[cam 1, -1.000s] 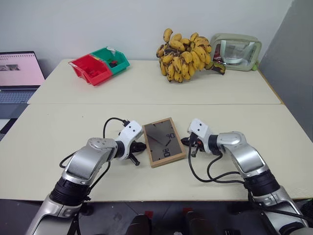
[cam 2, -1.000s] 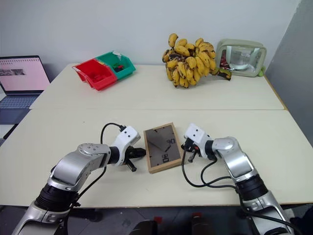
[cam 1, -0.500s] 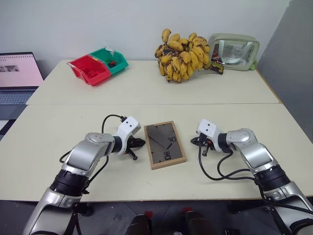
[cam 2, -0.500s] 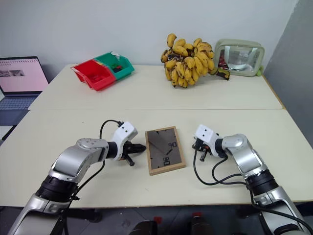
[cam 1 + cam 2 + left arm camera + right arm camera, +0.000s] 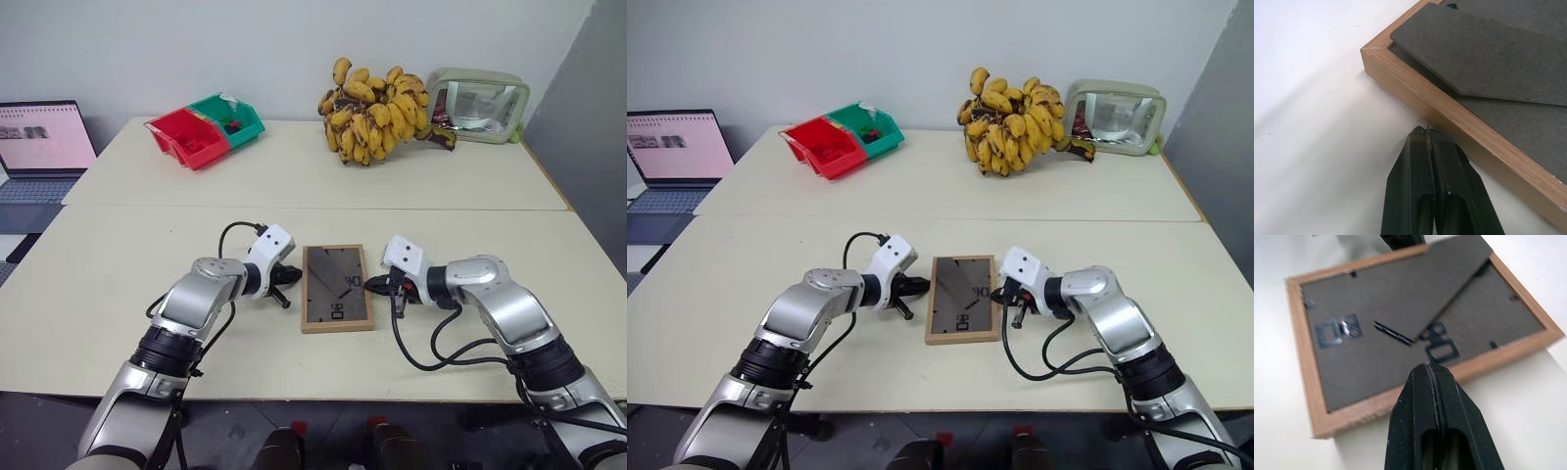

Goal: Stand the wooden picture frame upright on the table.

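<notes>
Wooden picture frame (image 5: 337, 287) lies back-up on the table (image 5: 118, 284), picture side hidden; left gripper (image 5: 291, 275) and right gripper (image 5: 373, 287), fingers pressed together, flank it.

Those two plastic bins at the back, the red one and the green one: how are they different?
The red bin sits nearer the robot and further left; the green bin sits behind it, nearer the wall. The green bin holds some small dark things, while I can make out nothing in the red bin. Both are open-topped, side by side and angled alike on the table.
</notes>
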Robot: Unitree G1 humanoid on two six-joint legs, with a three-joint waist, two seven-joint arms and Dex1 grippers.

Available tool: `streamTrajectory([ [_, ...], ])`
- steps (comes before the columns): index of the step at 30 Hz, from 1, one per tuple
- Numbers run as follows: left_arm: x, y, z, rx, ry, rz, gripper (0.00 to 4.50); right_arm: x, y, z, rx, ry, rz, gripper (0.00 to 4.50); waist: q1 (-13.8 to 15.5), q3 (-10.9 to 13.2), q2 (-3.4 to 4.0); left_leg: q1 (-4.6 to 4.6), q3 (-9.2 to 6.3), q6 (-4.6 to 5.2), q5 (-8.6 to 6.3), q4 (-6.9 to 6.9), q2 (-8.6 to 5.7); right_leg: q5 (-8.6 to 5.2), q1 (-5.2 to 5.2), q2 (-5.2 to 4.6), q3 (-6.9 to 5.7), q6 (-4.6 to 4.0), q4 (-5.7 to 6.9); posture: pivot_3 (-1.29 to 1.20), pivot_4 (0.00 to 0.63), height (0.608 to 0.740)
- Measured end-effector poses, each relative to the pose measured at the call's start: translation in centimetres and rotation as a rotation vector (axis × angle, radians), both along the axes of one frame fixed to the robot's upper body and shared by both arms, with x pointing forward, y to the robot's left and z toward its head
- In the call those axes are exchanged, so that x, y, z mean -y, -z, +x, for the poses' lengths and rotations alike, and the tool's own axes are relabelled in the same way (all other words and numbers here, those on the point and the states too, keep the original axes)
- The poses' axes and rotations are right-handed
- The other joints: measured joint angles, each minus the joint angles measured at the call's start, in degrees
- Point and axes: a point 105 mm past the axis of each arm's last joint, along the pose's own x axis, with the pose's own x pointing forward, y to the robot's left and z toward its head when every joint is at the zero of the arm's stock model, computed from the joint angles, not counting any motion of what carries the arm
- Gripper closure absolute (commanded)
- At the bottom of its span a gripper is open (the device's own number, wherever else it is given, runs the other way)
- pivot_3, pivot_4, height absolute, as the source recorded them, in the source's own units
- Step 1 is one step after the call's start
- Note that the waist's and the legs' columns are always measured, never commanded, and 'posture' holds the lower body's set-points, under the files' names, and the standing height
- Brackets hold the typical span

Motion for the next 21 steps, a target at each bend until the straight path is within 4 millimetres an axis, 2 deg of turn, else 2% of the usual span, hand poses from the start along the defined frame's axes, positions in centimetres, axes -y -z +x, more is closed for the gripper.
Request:
streamTrajectory([
  [8,-0.2,0.0,-0.3,-0.003,0.020,0.015,4.44,0.7,0.4,0.3,-0.005,0.029,-0.018,4.50,0.0,0.0,0.00,0.00,0.01,0.00,0.00,-0.01,0.02,0.00,-0.01,0.00,0.00,0.00,0.00,0.00,0.150,0.740],
  [12,-0.4,0.0,-0.8,-0.014,0.052,0.038,4.44,2.3,1.1,0.9,0.012,0.065,-0.088,4.50,-0.1,0.0,0.00,0.00,0.02,0.00,0.00,-0.01,0.02,0.00,-0.02,0.01,0.00,0.00,0.00,0.00,0.150,0.740],
  [15,-0.6,0.1,-1.0,-0.003,0.061,0.056,4.44,2.7,1.7,0.5,0.010,0.049,-0.108,4.50,-0.1,0.0,0.00,0.02,0.01,0.00,0.00,-0.03,0.06,0.00,-0.02,0.03,0.00,-0.01,0.00,0.00,0.150,0.740],
  [17,-0.6,0.1,-1.0,0.003,0.063,0.057,4.44,2.1,2.5,-0.1,-0.016,0.027,-0.108,4.50,-0.1,0.0,0.00,0.02,0.02,0.00,0.00,-0.02,0.05,0.00,-0.02,0.03,0.01,0.00,0.01,0.00,0.150,0.740],
  [19,-0.3,0.2,-0.9,0.006,0.062,0.053,4.44,1.1,2.6,-0.5,-0.025,0.001,-0.091,4.50,-0.1,0.0,0.00,0.02,0.02,0.00,0.00,0.00,0.04,0.00,0.00,0.03,0.01,0.00,0.02,0.00,0.150,0.740],
  [21,-0.1,0.2,-0.8,0.008,0.064,0.051,4.44,0.9,2.6,-0.7,-0.028,-0.004,-0.091,4.50,0.0,0.0,0.00,0.02,0.01,0.00,0.00,0.02,0.02,0.00,0.02,0.03,0.00,0.00,0.01,0.00,0.150,0.740],
])
